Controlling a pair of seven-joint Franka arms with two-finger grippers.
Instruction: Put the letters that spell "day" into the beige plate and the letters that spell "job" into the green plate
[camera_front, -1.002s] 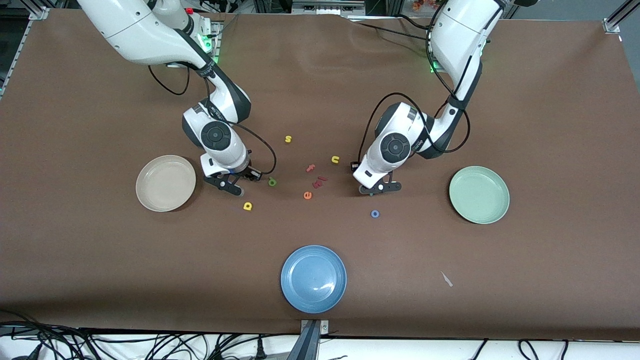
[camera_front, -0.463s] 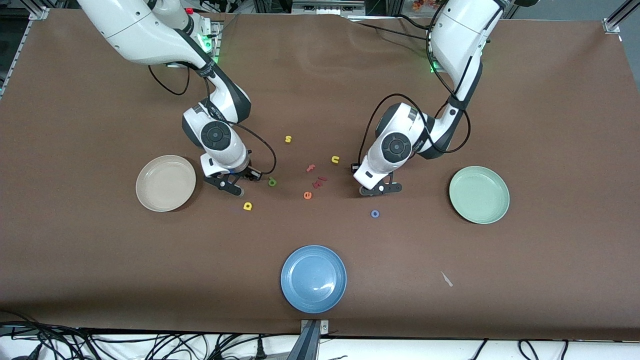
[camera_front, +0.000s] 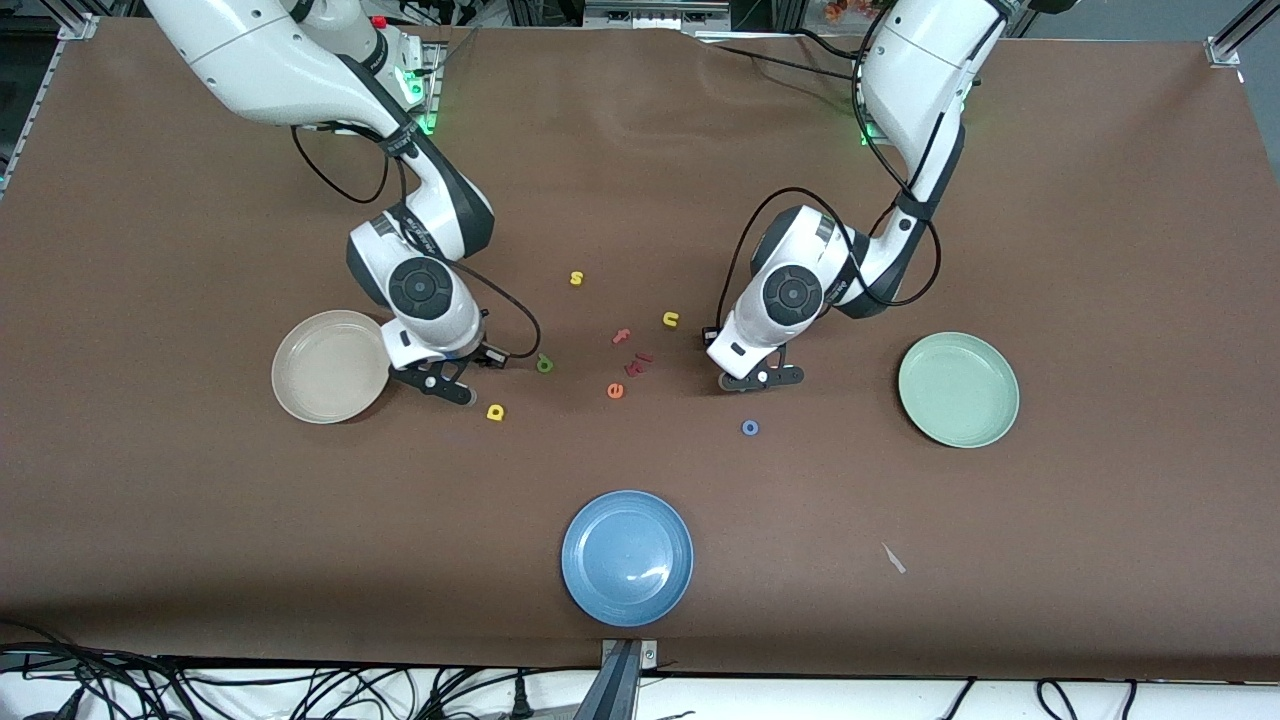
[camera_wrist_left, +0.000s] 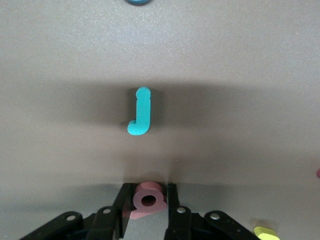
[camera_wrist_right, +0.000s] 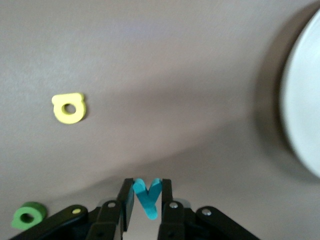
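Observation:
My left gripper (camera_front: 760, 379) (camera_wrist_left: 148, 192) is shut on the salmon-pink b (camera_wrist_left: 148, 200), low over the table between the yellow u and the blue o (camera_front: 749, 427). The teal j (camera_wrist_left: 140, 113) lies flat just ahead of its fingers. My right gripper (camera_front: 443, 385) (camera_wrist_right: 148, 187) is shut on the teal y (camera_wrist_right: 149, 199), beside the beige plate (camera_front: 331, 366) (camera_wrist_right: 306, 100). The dark green d (camera_front: 544, 364) (camera_wrist_right: 28, 215) and the yellow a (camera_front: 495, 411) (camera_wrist_right: 69, 108) lie on the table close by. The green plate (camera_front: 958, 389) sits toward the left arm's end.
A blue plate (camera_front: 627, 557) sits nearest the front camera. Between the arms lie a yellow s (camera_front: 576, 278), a yellow u (camera_front: 670, 319), a pink f (camera_front: 622, 336), an orange e (camera_front: 615, 390) and small red pieces (camera_front: 640, 362). A scrap (camera_front: 893, 558) lies near the front edge.
My right gripper has shifted toward the beige plate with the teal y in it. My left gripper's fingers have closed in on the pink b while the arm stayed put.

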